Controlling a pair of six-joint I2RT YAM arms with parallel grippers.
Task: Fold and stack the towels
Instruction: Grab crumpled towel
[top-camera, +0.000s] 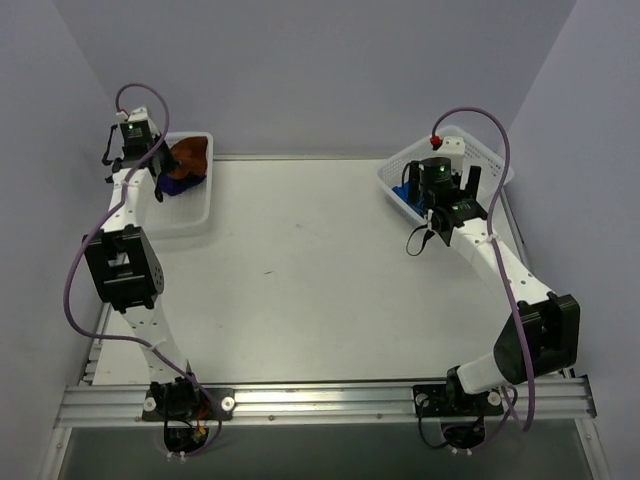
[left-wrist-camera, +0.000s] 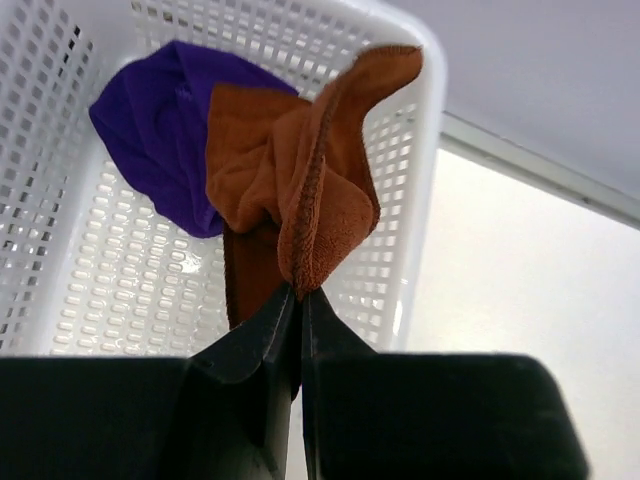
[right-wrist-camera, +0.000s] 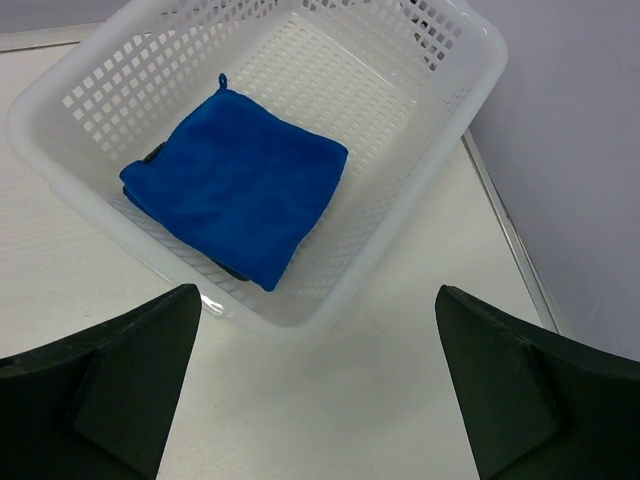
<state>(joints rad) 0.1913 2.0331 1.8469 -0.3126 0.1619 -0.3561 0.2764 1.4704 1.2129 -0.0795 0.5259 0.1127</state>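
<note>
A rust-brown towel (left-wrist-camera: 300, 170) hangs bunched over the left white mesh basket (left-wrist-camera: 90, 300), pinched at its lower edge by my left gripper (left-wrist-camera: 299, 292), which is shut on it. Behind it lies a crumpled dark purple towel (left-wrist-camera: 160, 130) in the same basket. From above, the brown towel (top-camera: 190, 155) and the purple towel (top-camera: 180, 184) show beside the left gripper (top-camera: 158, 165). A folded bright blue towel (right-wrist-camera: 235, 185) lies flat in the right basket (right-wrist-camera: 400, 220), with a dark cloth edge under it. My right gripper (right-wrist-camera: 318, 330) stands open above the table just in front of that basket.
The left basket (top-camera: 190, 215) sits at the table's back left corner, the right basket (top-camera: 395, 170) at the back right. Grey walls close in behind and on both sides. A metal rail (top-camera: 320, 400) runs along the near edge.
</note>
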